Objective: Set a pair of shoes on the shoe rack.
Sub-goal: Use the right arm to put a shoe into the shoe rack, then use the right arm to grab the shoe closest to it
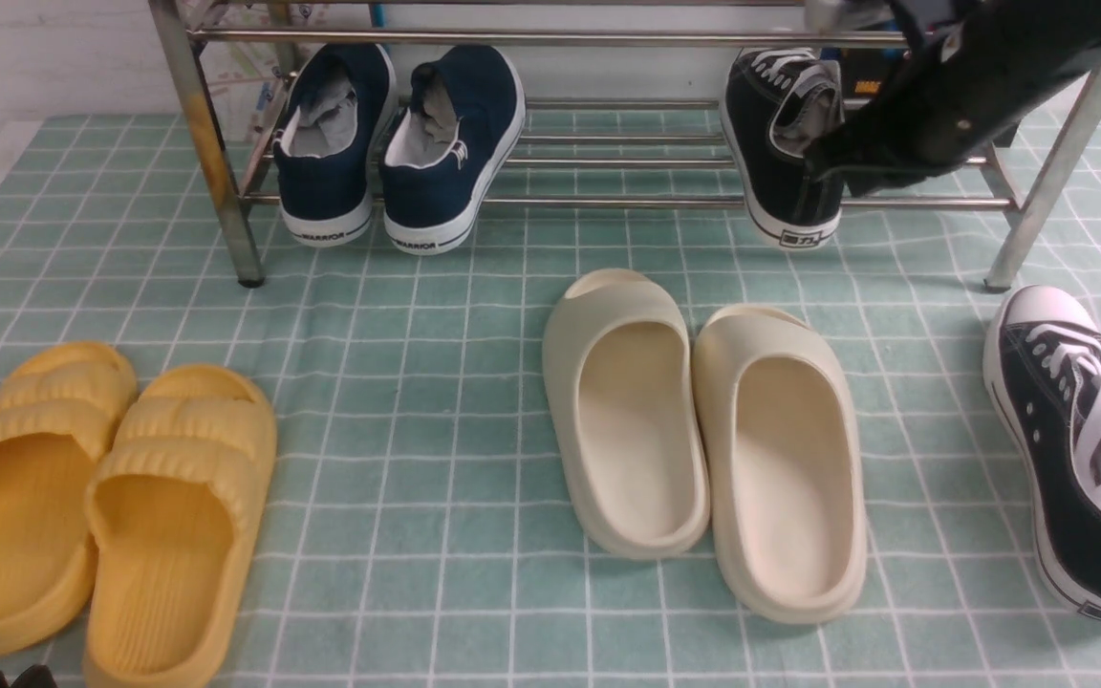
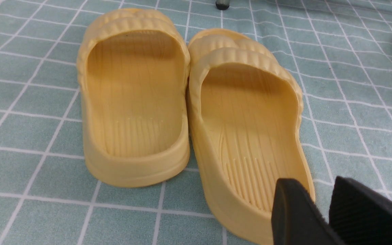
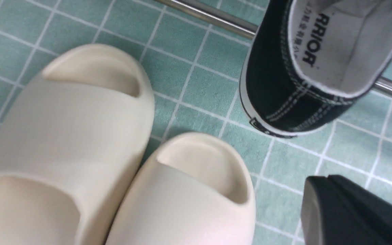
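One black canvas sneaker (image 1: 780, 182) rests toe-in on the lower rails of the chrome shoe rack (image 1: 608, 38), at its right end, with its heel hanging over the front rail (image 3: 209, 15). My right gripper (image 1: 837, 162) hovers just beside that heel (image 3: 277, 92). In the right wrist view, the right gripper (image 3: 327, 178) has its fingers pressed together and holds nothing. The other black sneaker (image 1: 1076, 440) lies on the cloth at the far right, white laces up. My left gripper (image 2: 325, 200) stands open by a small gap over the heel of a yellow slipper (image 2: 250, 129).
Two navy slip-on sneakers (image 1: 398, 143) fill the rack's left end. Cream slippers (image 1: 703, 430) lie mid-floor, in front of the rack. Yellow slippers (image 1: 101, 497) lie at the front left. The rack's right leg (image 1: 1038, 210) stands close to the loose sneaker.
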Tool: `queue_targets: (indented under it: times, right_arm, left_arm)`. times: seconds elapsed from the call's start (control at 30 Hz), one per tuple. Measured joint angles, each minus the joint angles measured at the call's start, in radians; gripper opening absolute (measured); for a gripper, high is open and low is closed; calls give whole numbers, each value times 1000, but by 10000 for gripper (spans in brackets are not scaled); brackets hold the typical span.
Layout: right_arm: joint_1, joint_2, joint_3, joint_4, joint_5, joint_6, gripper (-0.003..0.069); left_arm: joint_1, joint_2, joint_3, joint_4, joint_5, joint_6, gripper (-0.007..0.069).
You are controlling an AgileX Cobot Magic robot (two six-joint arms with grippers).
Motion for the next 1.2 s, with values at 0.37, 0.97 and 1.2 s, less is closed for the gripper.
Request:
queue_targets:
  times: [0.37,0.97,1.2]
  right_arm:
    - [-1,-207,141,-115,345,83,465]
    - [-21,-305,736,-287,49,389,477]
    - [-21,-277,740,-300,12,424,387]
  left_arm:
    - [0,0,0,0,0,0,190]
    - [0,0,0,0,0,0,208]
    - [0,0,0,0,0,0,218]
